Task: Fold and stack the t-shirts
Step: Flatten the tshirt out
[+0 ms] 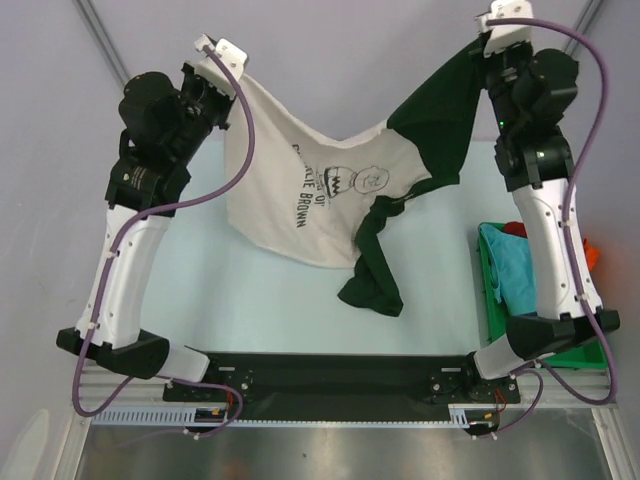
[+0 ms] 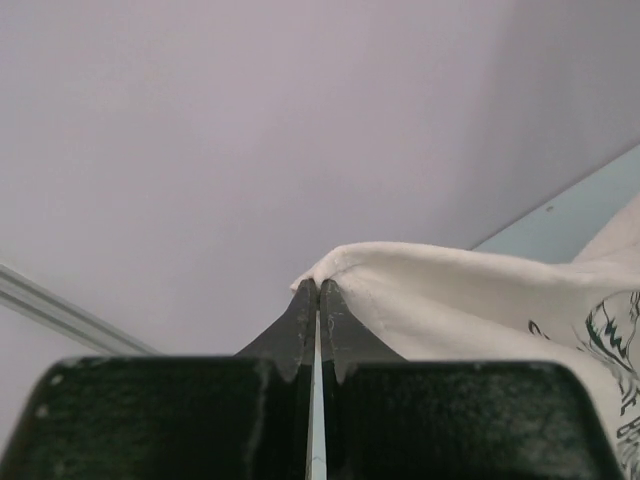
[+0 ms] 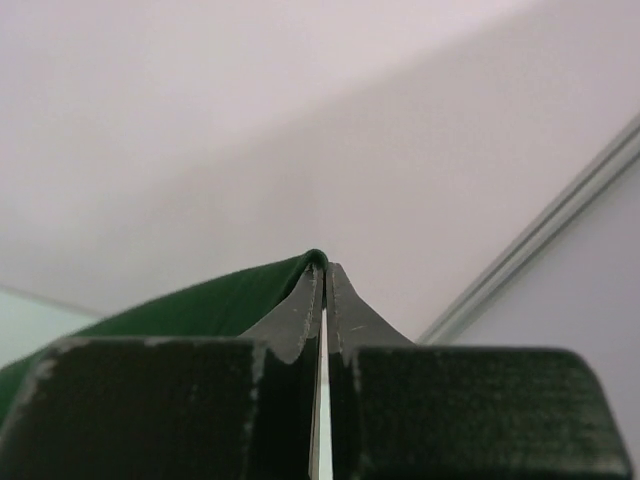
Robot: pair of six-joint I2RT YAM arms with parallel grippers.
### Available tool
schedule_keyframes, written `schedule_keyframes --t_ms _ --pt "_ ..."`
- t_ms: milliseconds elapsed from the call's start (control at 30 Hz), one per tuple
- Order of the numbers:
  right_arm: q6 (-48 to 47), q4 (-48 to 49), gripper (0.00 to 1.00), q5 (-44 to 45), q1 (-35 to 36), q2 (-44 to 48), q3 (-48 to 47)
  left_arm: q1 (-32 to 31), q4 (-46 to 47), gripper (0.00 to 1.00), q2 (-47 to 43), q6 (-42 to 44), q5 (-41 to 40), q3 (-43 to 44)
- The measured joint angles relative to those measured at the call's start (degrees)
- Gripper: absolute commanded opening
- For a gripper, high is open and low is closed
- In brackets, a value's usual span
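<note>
The cream-white t-shirt (image 1: 280, 180) with dark lettering and a cartoon face hangs lifted from its top left corner, its lower part resting on the table. My left gripper (image 1: 207, 48) is shut on that corner; the left wrist view shows the gripper (image 2: 318, 285) pinching the cream cloth (image 2: 450, 300). The t-shirt's dark green sleeve stretches from my right gripper (image 1: 487, 35) down to the cream body, joined to its right side, with a green part trailing on the table. The right wrist view shows the gripper (image 3: 322, 268) shut on the green cloth (image 3: 200, 305).
The pale blue table (image 1: 260, 300) lies under the shirt. A green bin (image 1: 490, 300) at the right edge holds a teal cloth (image 1: 510, 265), with something orange-red (image 1: 592, 252) beside it. Both arms are raised at the far corners.
</note>
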State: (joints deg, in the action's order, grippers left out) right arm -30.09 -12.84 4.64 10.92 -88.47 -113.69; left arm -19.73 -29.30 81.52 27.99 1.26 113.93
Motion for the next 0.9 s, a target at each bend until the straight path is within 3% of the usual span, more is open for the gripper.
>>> schedule_keyframes --t_ms 300,633,767,900 --pt "4.5 -0.9 0.0 0.3 -0.5 6.2 -5.3 -1.9 0.0 0.0 -1.6 2.5 -4.7 -0.5" --pt "12.0 -6.9 0.0 -2.4 -1.8 11.9 5.7 -1.9 -2.3 0.0 -12.9 4.2 -9.7 -13.9" --pt "13.3 -8.8 0.0 -3.6 -2.7 9.5 3.8 -1.9 -3.1 0.0 -12.7 5.5 -10.2 -13.2" --pt "14.6 -10.3 0.0 -5.4 -2.9 5.9 -3.5 -1.9 -6.6 0.0 -10.0 5.7 -10.1 -6.8"
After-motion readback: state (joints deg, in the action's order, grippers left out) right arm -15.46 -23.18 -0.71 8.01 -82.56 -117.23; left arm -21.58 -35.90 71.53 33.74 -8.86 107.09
